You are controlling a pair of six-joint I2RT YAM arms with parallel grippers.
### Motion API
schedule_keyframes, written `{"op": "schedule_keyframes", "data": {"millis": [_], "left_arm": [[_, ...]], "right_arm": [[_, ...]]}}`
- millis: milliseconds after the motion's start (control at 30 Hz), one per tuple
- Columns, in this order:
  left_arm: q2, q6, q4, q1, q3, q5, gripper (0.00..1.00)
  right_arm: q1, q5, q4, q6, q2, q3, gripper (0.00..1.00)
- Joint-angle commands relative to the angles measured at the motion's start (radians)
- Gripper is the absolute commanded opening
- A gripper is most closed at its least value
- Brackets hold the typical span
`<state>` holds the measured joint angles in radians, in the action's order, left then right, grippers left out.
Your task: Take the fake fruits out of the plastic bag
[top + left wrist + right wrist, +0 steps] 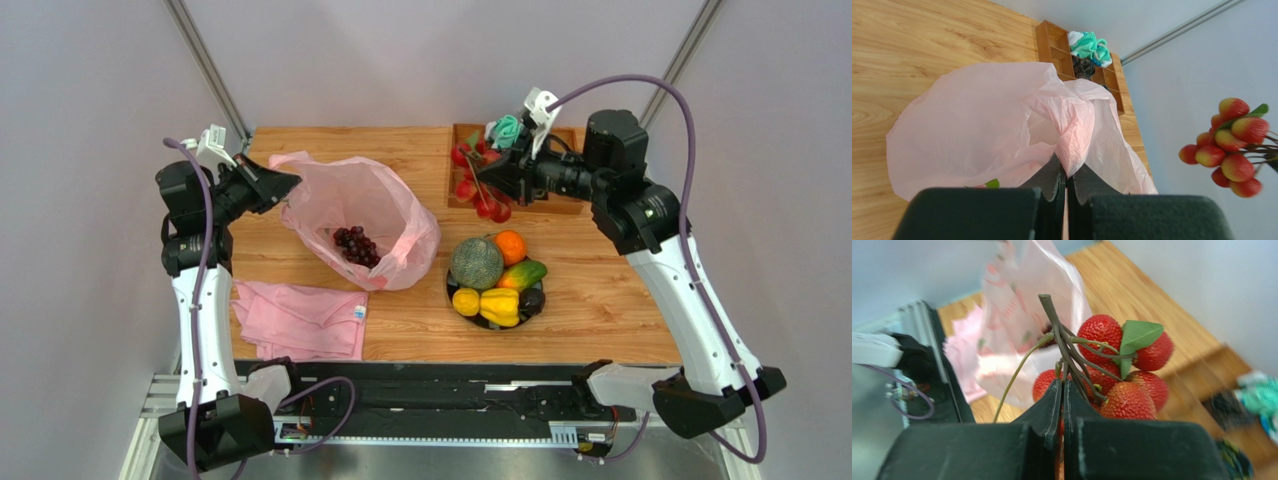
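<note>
1. Because the left claw [1067, 182] is pinched shut on a fold at the rim of the plastic bag [370, 205], holding it up at the far left of the tabletop [610, 320], the mouth gapes and the other arm gets a way in
2. Low on the bag's floor lie the dark purple grapes [356, 245], the one fruit I can see yet to come out
3. The right claw [1062, 390] is clamped on the woody stems of the small red berries [1124, 365], so the bunch dangles in the air by the left end of the wooden tray [570, 208], right of the bag
4. Gripping stems rather than berries looks sensible to me: they are thin enough to pinch, and the cluster hangs together
5. On the dark plate [487, 324], just right of the bag, sit the melon [476, 263], orange [510, 246], lemon [465, 301] and yellow lobed piece [500, 305], so I judge the berries are headed there
6. A folded pink cloth [300, 320] lies near the bag's front, apart from the work
</note>
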<state>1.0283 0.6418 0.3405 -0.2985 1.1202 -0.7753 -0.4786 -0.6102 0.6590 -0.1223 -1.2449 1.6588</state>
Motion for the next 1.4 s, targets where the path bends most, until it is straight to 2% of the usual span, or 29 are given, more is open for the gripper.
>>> {"op": "schedule_keyframes", "data": {"millis": [0, 133, 300, 467, 567, 1000, 1367], "left_arm": [[-0.053, 0.002, -0.014, -0.010, -0.043, 0.005, 0.00], [-0.069, 0.001, -0.003, -0.010, -0.057, 0.007, 0.00], [-0.089, -0.016, 0.026, -0.011, -0.060, 0.010, 0.00], [-0.117, -0.022, 0.046, -0.016, -0.080, 0.011, 0.00], [-0.126, -0.031, 0.061, -0.017, -0.086, 0.010, 0.00], [-0.120, -0.045, 0.074, -0.027, -0.100, 0.011, 0.00], [-0.122, -0.048, 0.072, -0.033, -0.115, 0.014, 0.00]], "right_arm": [[0.084, 0.163, 0.139, -0.126, 0.113, -0.166, 0.00], [0.143, 0.223, 0.185, -0.154, 0.171, -0.338, 0.00], [0.170, 0.305, 0.189, -0.135, 0.193, -0.439, 0.00], [0.189, 0.317, 0.200, -0.143, 0.171, -0.493, 0.00], [0.195, 0.337, 0.212, -0.143, 0.150, -0.502, 0.00], [0.204, 0.256, 0.179, -0.028, -0.033, -0.470, 0.00], [0.205, 0.228, 0.146, 0.038, -0.097, -0.462, 0.00]]}}
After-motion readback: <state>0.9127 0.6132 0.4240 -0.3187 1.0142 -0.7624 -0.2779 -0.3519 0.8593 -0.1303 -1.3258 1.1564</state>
